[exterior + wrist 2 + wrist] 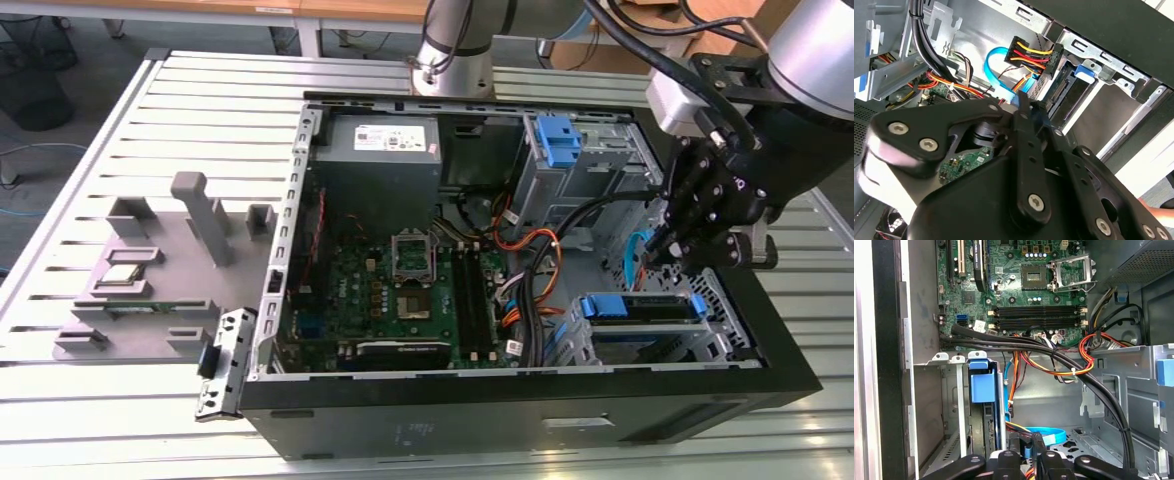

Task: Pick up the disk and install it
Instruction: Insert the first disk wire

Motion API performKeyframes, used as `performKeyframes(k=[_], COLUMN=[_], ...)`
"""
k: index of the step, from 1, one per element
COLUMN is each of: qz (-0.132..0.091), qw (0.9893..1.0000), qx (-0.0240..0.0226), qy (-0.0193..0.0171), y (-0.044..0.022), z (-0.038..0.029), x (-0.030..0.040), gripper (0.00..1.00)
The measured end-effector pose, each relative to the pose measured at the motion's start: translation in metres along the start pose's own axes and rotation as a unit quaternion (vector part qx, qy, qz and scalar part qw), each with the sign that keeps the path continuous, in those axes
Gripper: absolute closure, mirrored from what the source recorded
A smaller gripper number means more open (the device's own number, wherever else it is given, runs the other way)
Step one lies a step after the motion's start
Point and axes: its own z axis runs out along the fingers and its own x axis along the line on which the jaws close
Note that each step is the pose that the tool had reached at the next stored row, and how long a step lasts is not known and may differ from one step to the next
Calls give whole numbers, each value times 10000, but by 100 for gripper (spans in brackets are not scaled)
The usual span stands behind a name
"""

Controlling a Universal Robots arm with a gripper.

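The disk (pixel 641 307) sits in the lower drive cage of the open computer case, at the exterior view's right. Its blue carrier handle (pixel 983 385) faces out of the bay. A plug with yellow, red and black wires (pixel 1031 52) is in the disk's end (pixel 1070 92). My gripper (pixel 663 262) hangs just above the cage, beside the disk. In the first wrist view its fingers (pixel 1004 459) look shut on the dark plug (pixel 1036 445) of a blue flat cable (pixel 996 70). That cable loops up from the plug.
The case holds a green motherboard (pixel 414 285), a grey power supply (pixel 380 150) and an upper cage with a blue bracket (pixel 558 140). Thick black cables (pixel 1054 360) and orange wires cross the middle. A grey fixture (pixel 147 270) stands on the slatted table at the exterior view's left.
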Motion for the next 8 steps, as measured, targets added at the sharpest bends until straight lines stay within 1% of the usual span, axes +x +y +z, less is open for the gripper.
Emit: performKeyframes(k=[1,2,8], qz=[0,0,0], qw=[10000,10000,10000], qx=[0,0,0], qy=[0,0,0], y=[0,0,0], z=[0,0,1], x=[0,0,0], gripper=[79,84,84])
